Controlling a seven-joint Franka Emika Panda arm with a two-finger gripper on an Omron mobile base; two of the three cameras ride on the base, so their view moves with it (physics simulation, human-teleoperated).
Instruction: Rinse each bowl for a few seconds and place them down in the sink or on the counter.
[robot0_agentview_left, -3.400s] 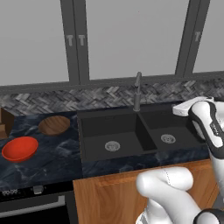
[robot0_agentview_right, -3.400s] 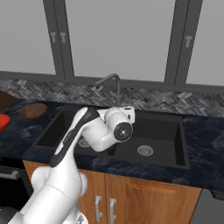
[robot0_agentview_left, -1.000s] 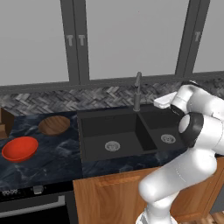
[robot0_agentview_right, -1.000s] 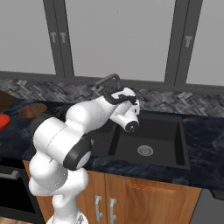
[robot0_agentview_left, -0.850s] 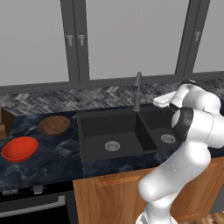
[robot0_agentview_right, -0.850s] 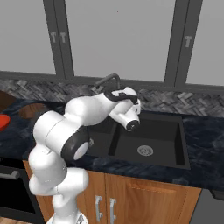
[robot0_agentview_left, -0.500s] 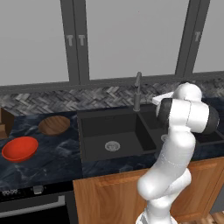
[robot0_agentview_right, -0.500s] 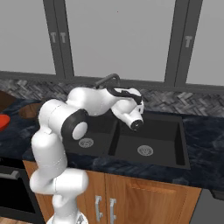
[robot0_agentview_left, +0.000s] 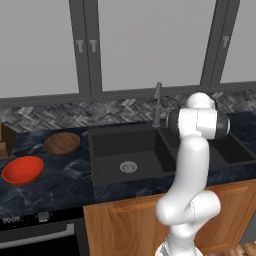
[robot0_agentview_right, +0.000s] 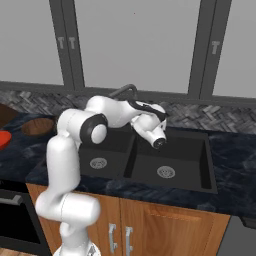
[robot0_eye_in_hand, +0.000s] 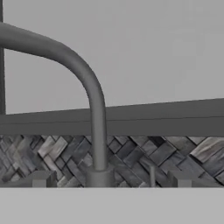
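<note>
The red bowl (robot0_agentview_left: 22, 170) (robot0_agentview_right: 2, 139) and the wooden bowl (robot0_agentview_left: 62, 143) (robot0_agentview_right: 37, 125) both sit on the dark counter (robot0_agentview_left: 65, 182), left of the black sink (robot0_agentview_left: 107, 150) (robot0_agentview_right: 187, 150). My gripper (robot0_eye_in_hand: 109, 179) (robot0_agentview_right: 152, 111) is far from them, up at the back of the sink. It faces the grey gooseneck faucet (robot0_eye_in_hand: 95, 100) (robot0_agentview_left: 157, 102) (robot0_agentview_right: 125, 90). The fingertips (robot0_eye_in_hand: 39, 178) stand wide apart on either side of the faucet base, open, with nothing held. No water shows at the spout.
A herringbone backsplash (robot0_agentview_left: 115, 107) and grey window frames stand right behind the faucet. A small upright lever (robot0_eye_in_hand: 152, 174) stands right of the faucet base. A wooden block (robot0_agentview_left: 4, 140) sits at the counter's far left. An oven front (robot0_agentview_left: 35, 237) lies below the bowls.
The arm has swung in from the right, and the hand has closed on the faucet from in front. The jaws stayed open. Neither bowl has moved.
</note>
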